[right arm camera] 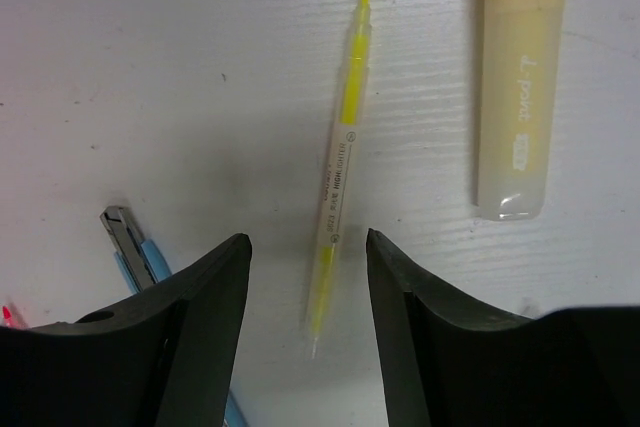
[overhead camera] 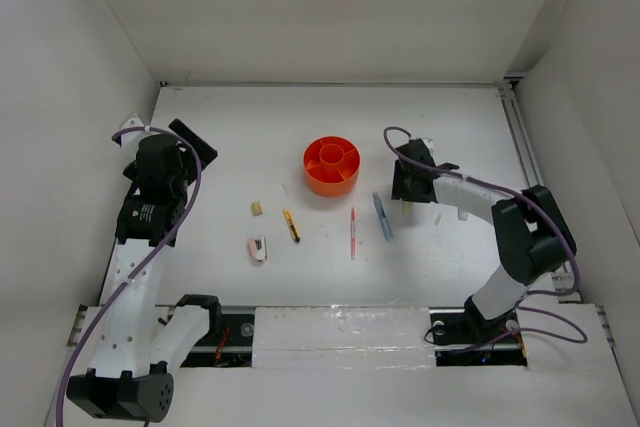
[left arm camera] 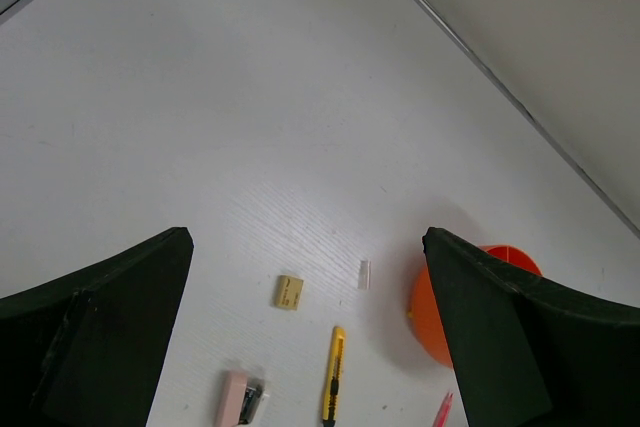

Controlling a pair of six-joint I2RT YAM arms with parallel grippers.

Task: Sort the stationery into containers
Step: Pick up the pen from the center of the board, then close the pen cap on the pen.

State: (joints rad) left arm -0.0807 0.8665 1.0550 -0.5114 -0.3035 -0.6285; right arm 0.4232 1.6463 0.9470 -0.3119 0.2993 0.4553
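The tub (overhead camera: 331,165) looks empty, so the sorting has hardly begun. The tan eraser (overhead camera: 257,208), pink eraser (overhead camera: 258,248), red pen (overhead camera: 353,232) and blue pen (overhead camera: 383,215) all lie on the table (overhead camera: 450,267), apart from the tub. The right gripper (right arm camera: 307,242) has its fingers apart, one on each side of the yellow pen (right arm camera: 342,147), not pinching it yet. The left gripper (left arm camera: 305,237) hangs wide open, holding nothing.

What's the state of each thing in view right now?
left gripper: wide open, empty
right gripper: open, straddling yellow highlighter
yellow highlighter: lying flat, ungripped
pale marker: lying flat
orange tub: upright, looks empty
red pen: lying flat
blue pen: lying flat
tan eraser: lying loose
pink eraser: lying loose
yellow cutter: lying flat
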